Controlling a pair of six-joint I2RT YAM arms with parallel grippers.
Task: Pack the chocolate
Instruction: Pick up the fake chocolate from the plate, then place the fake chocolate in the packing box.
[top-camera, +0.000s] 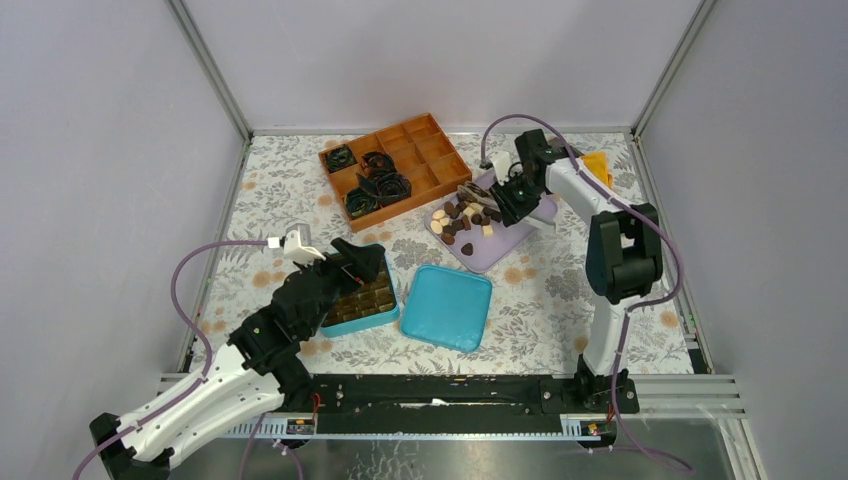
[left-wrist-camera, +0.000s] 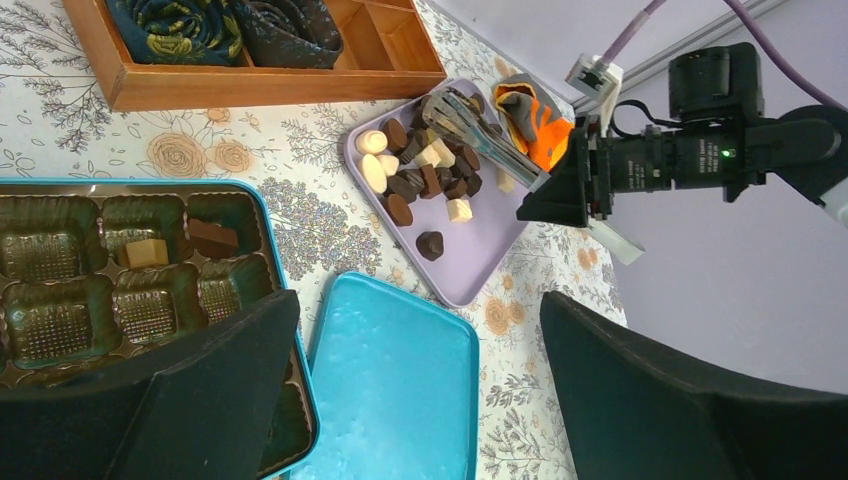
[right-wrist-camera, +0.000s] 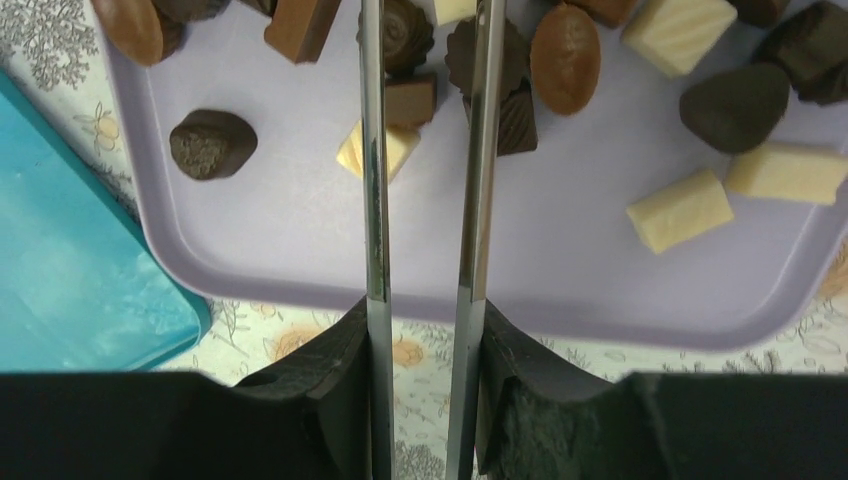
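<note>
Dozens of small chocolates (left-wrist-camera: 420, 180), glossy dark domes, mid-brown ovals and cream-white blocks, lie heaped on a smooth lavender tray (right-wrist-camera: 300, 240). Two more sit in the ribbed brown wells of the teal tin (top-camera: 365, 322), its flat lid (left-wrist-camera: 400, 380) beside it on the flowery table (top-camera: 540, 310). The right claw (right-wrist-camera: 425, 340) clamps slim steel tongs (right-wrist-camera: 372, 200) above the tray; the left claw (left-wrist-camera: 420, 330) gapes wide over the tin.
</note>
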